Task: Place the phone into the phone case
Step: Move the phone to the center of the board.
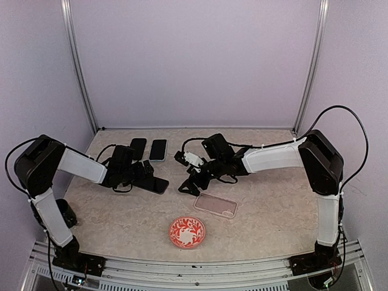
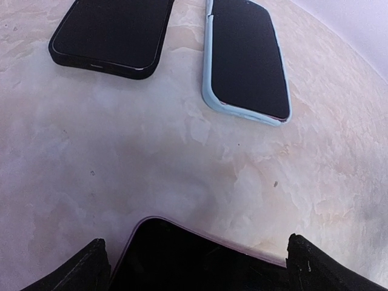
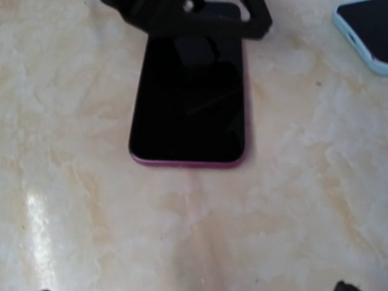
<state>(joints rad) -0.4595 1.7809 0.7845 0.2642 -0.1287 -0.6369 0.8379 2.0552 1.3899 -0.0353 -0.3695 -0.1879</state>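
Note:
The phone (image 3: 188,115), dark-screened with a magenta-purple edge, lies flat on the marble table (image 1: 267,200). My left gripper (image 2: 197,267) is open and over the phone's (image 2: 194,257) left end, one finger (image 2: 79,270) across the phone. Seen from above, the left gripper (image 1: 147,176) is at the phone's (image 1: 160,185) left end. My right gripper (image 1: 189,185) is open just right of the phone, facing it and holding nothing. Only a tip of its fingers (image 3: 347,285) shows in the right wrist view. The clear phone case (image 1: 215,205) lies empty, right of and nearer than the phone.
A phone in a black case (image 2: 109,33) and a phone in a light blue case (image 2: 245,57) lie side by side at the back of the table. A red patterned plate (image 1: 187,232) sits near the front edge, below the clear case.

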